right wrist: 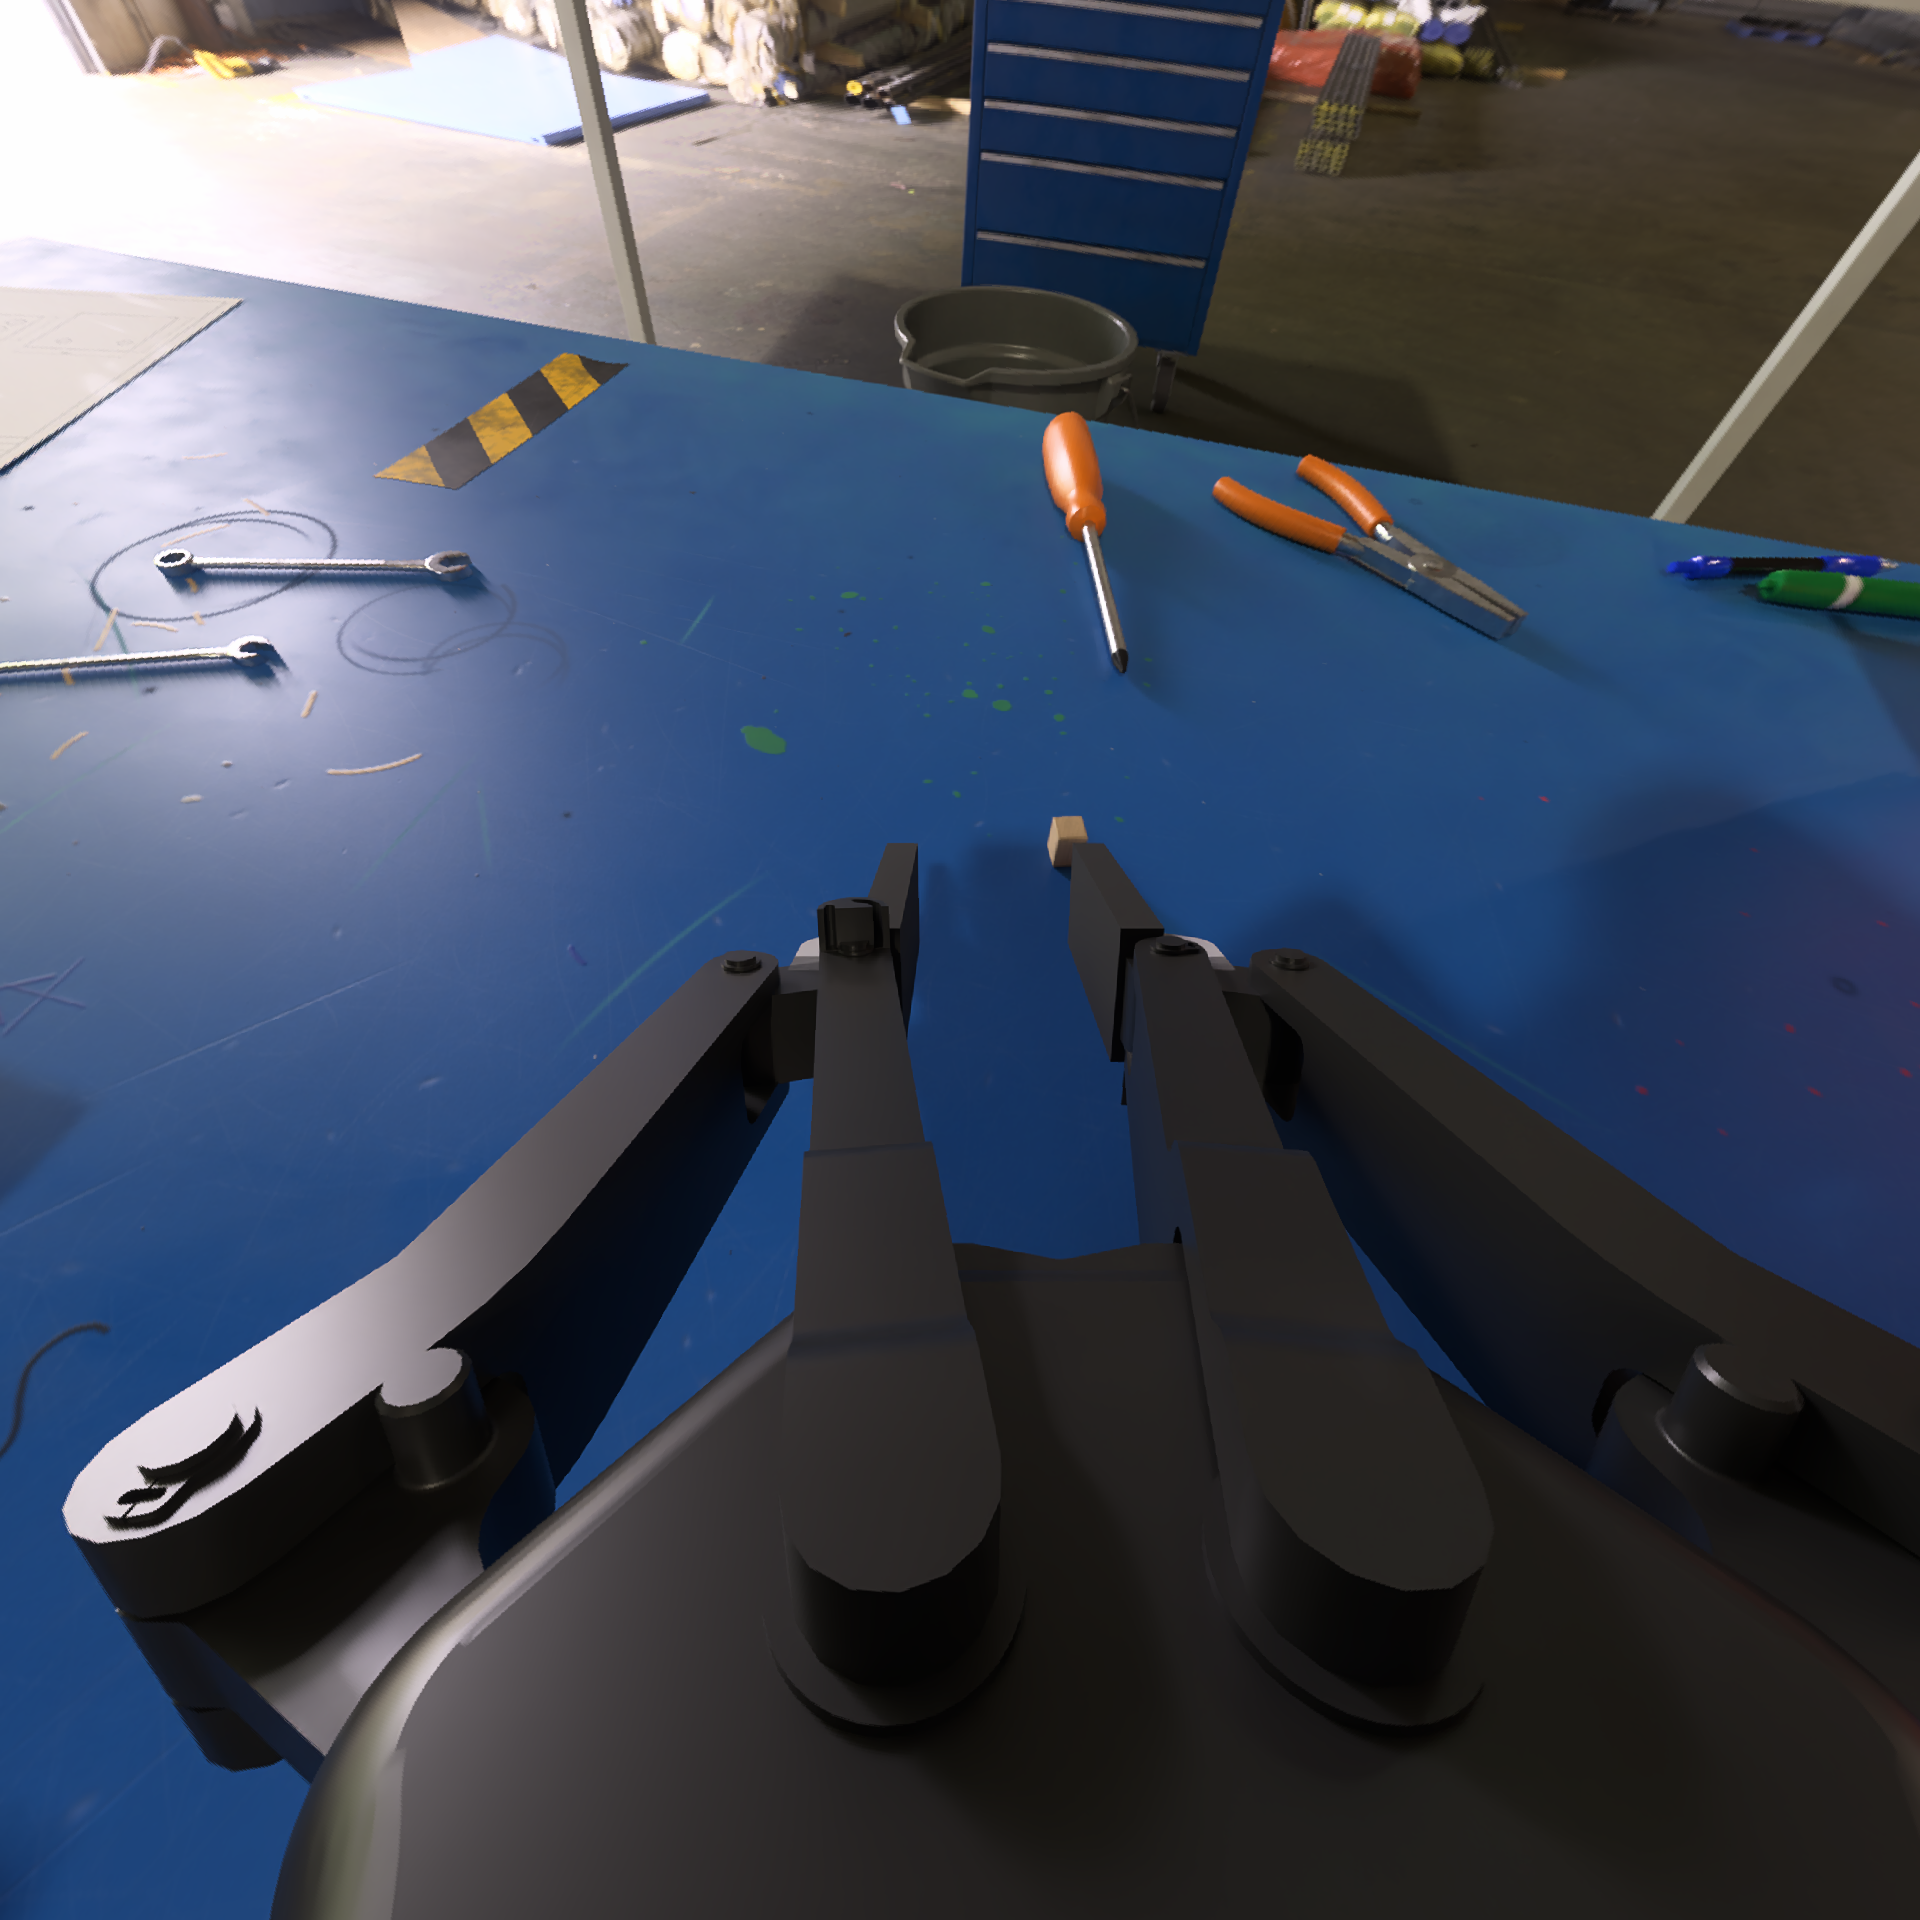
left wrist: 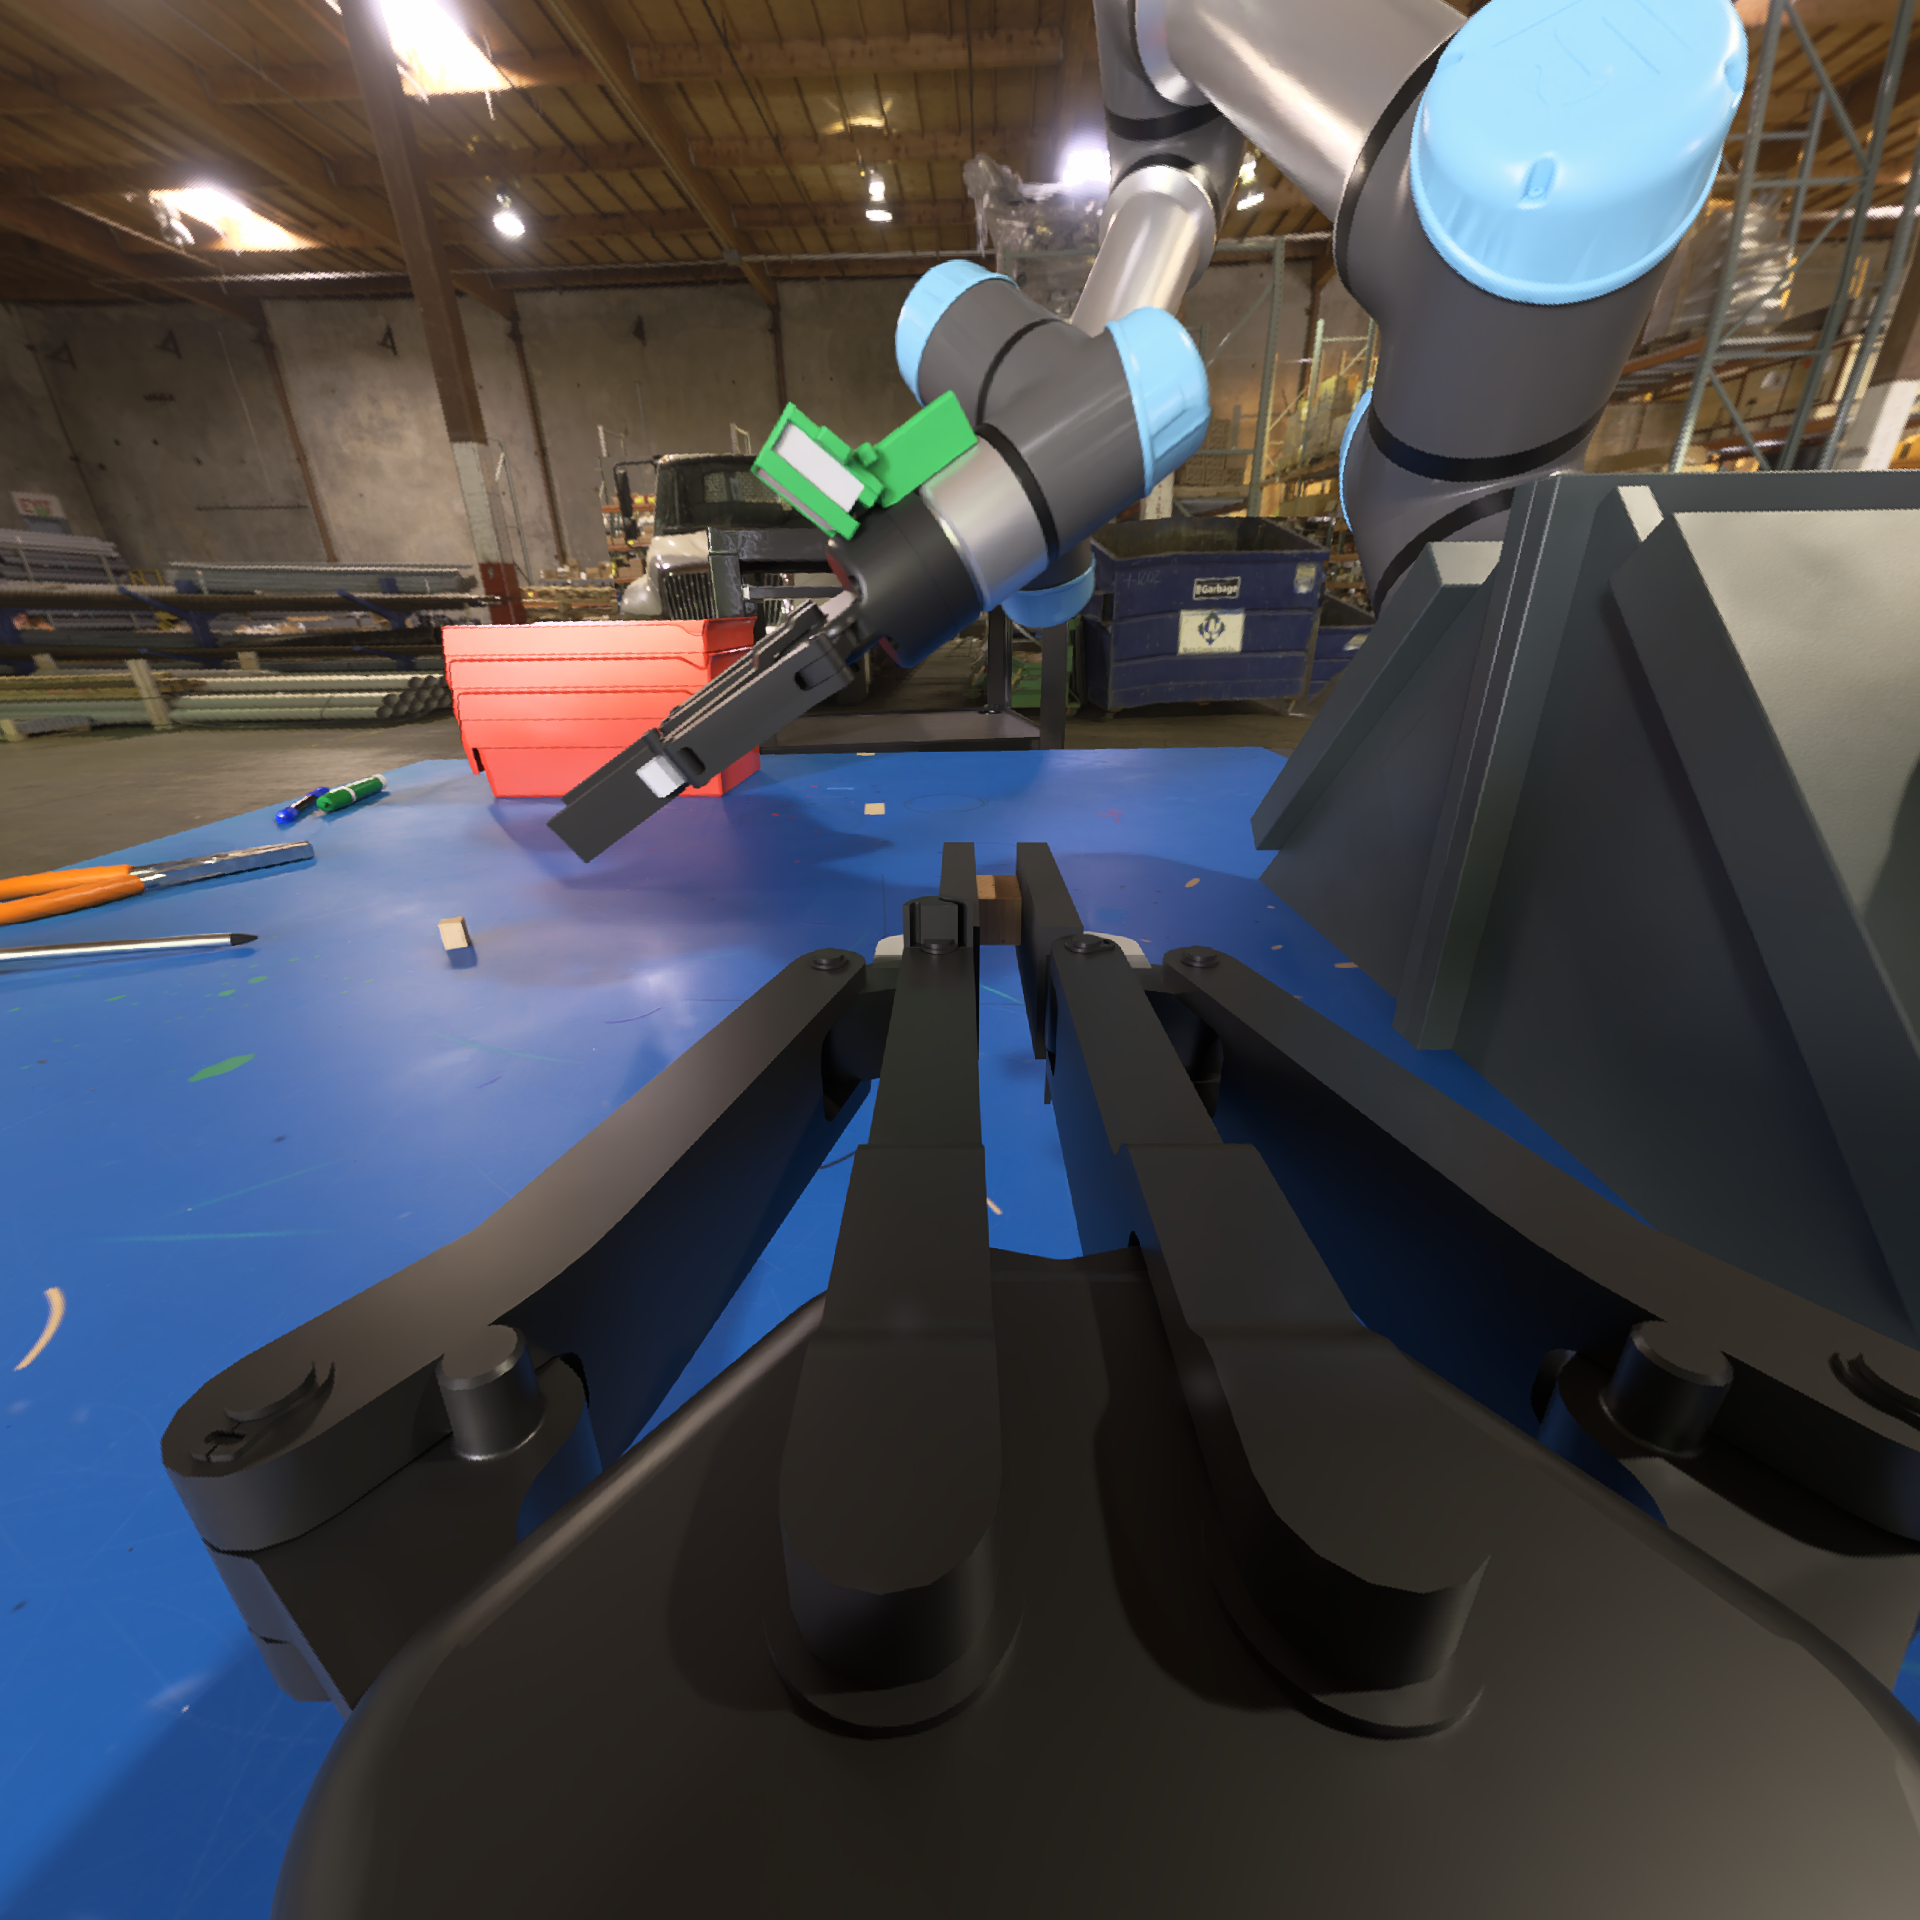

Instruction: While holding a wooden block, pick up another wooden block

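A: How is the left gripper (left wrist: 995, 883) standing?
B: Its fingers are closing tightly on something.
A: And the right gripper (right wrist: 992, 868)?
B: It is hanging low, tilted downward, fingers parted.

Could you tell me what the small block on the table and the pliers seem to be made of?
The block looks like pale unfinished wood: matte tan faces, though no grain is discernible. The pliers seem to be polished steel, given their bright reflective jaws, with handles in glossy orange sleeves, probably rubber or plastic.
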You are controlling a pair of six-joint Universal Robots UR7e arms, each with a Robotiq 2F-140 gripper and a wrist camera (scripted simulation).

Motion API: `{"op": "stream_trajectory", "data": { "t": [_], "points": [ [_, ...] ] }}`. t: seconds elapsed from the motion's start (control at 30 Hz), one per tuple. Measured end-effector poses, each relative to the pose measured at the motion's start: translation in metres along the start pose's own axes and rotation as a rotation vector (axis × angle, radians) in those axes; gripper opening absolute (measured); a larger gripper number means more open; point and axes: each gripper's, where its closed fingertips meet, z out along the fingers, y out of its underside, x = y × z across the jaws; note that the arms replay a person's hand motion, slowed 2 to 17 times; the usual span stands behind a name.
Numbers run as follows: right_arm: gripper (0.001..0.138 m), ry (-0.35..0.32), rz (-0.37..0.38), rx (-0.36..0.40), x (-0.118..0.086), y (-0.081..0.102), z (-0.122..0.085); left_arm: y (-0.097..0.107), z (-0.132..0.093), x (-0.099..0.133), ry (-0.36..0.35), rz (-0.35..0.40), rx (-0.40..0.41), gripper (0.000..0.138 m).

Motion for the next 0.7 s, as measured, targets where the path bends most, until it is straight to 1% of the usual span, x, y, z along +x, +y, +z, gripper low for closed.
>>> {"op": "stream_trajectory", "data": {
  "t": [0.17,0.43,0.6,0.7],
  "points": [
    [0.037,-0.039,0.031,-0.045,0.0,-0.009,0.024,-0.001,-0.001,0.0,-0.003,-0.002,0.006,0.011],
    [0.036,-0.049,0.09,-0.181,0.015,-0.011,0.062,-0.001,-0.001,-0.001,-0.001,-0.006,0.005,0.011],
    [0.032,-0.082,0.131,-0.274,0.022,-0.008,0.079,0.0,-0.001,-0.001,0.001,-0.012,0.005,0.011],
    [0.03,-0.092,0.136,-0.314,0.028,-0.007,0.086,-0.001,-0.001,-0.001,0.002,-0.016,0.008,0.011]
  ]
}}
